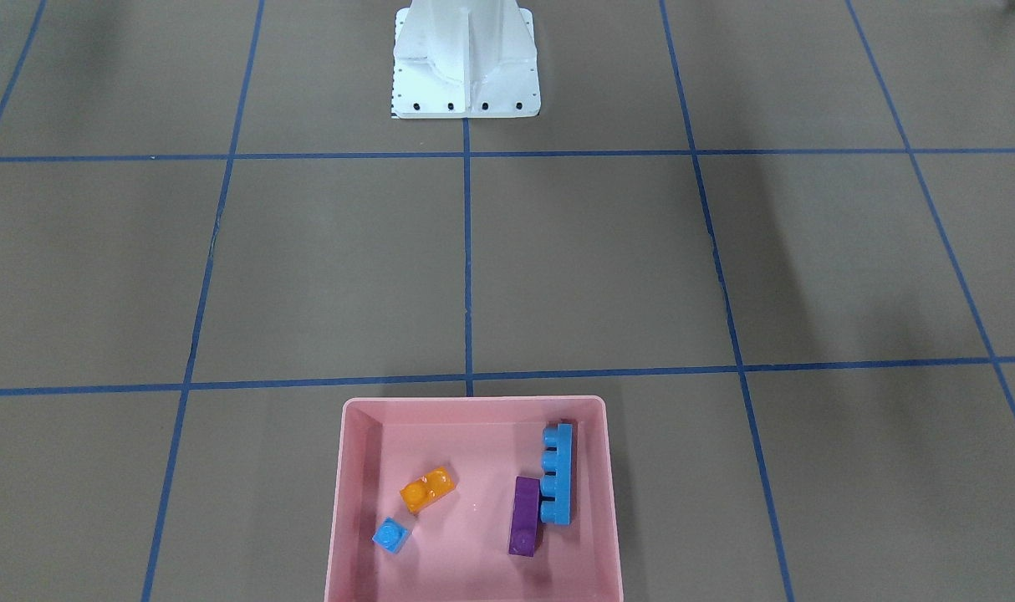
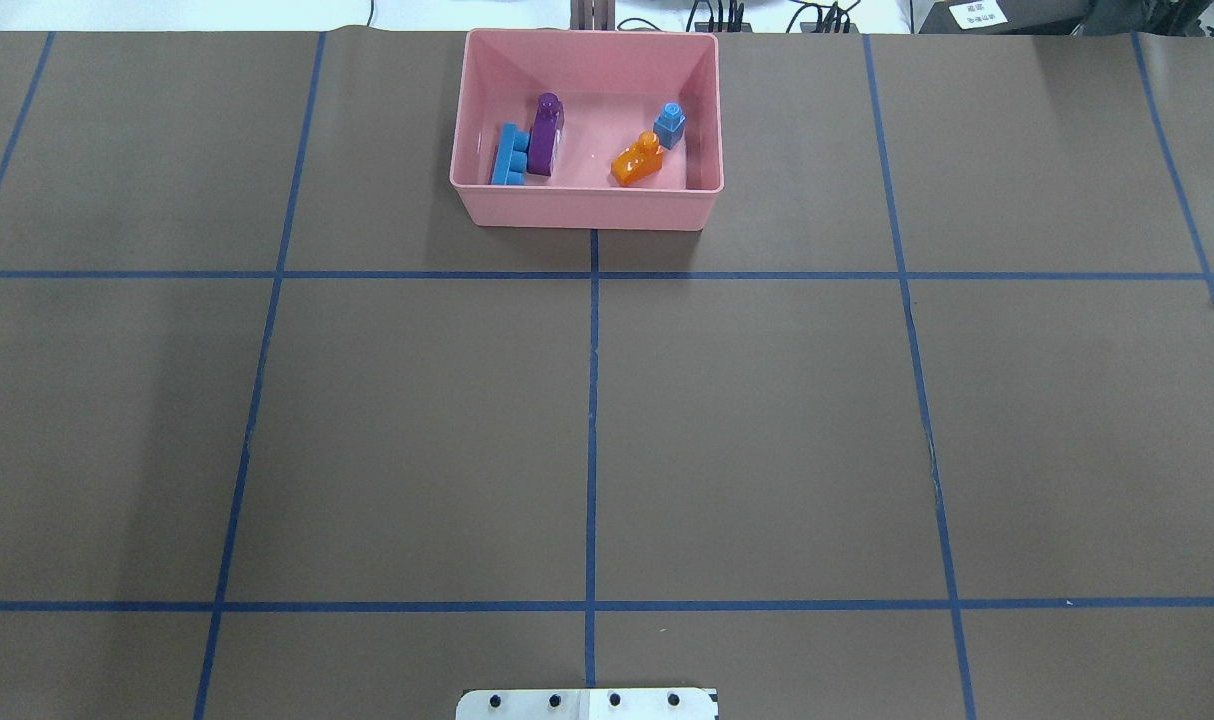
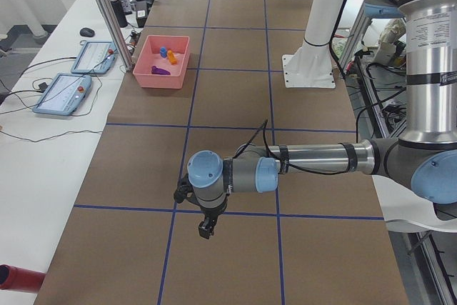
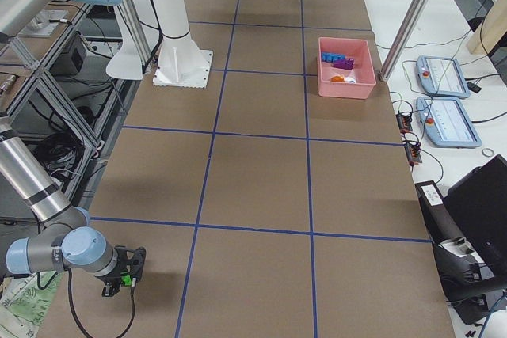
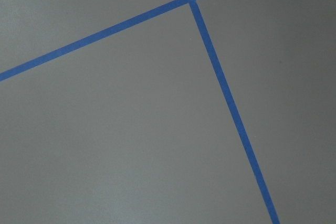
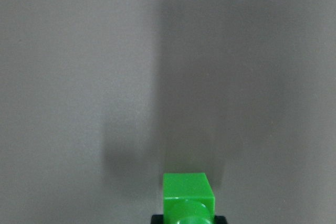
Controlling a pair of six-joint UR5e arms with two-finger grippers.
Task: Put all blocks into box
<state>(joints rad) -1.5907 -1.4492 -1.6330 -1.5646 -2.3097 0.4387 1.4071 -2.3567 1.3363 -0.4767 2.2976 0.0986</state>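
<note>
Green brick sits gripped in the right claw, just above the worktop near its right end, well apart from the box. Inside the box lie the orange brick, the blue cube just beside it, and the long blue brick against the purple brick. Left claw hangs over a tape line; I cannot tell whether it is open or closed.

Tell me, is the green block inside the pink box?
No, the green block is held in the right gripper, far from the pink box.
</note>
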